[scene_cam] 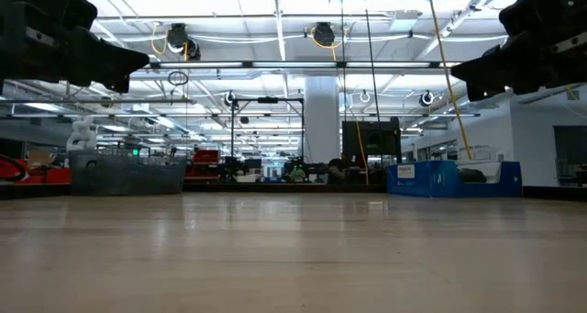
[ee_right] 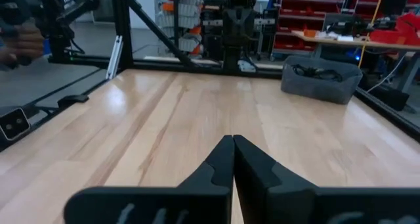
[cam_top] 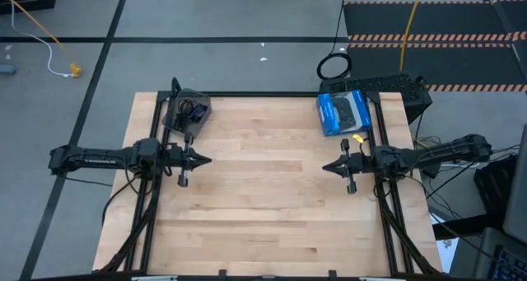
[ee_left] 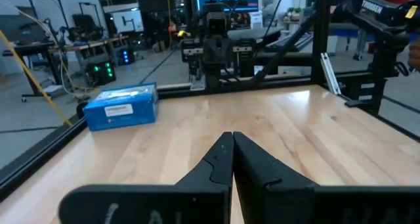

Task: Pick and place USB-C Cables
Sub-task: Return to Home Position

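The USB-C cables [cam_top: 190, 111] lie as a small dark tangle with a purple-blue bit inside a grey bin [cam_top: 188, 110] at the table's far left corner. In the right wrist view, black loops of the cables [ee_right: 318, 71] show over the bin's rim [ee_right: 320, 85]. My left gripper [cam_top: 206, 159] hovers shut over the left side of the table, on the near side of the bin. My right gripper [cam_top: 326, 167] hovers shut over the right side. The shut fingertips also show in the left wrist view [ee_left: 233, 140] and the right wrist view [ee_right: 233, 142]. Neither holds anything.
A blue box [cam_top: 345, 114] with a dark top sits at the table's far right, also seen in the left wrist view [ee_left: 122, 106]. A small yellow tag is on my right arm. A black ring-shaped coil [cam_top: 333, 66] lies on the floor beyond the far edge. Bare wood [cam_top: 263, 190] spans the table's middle.
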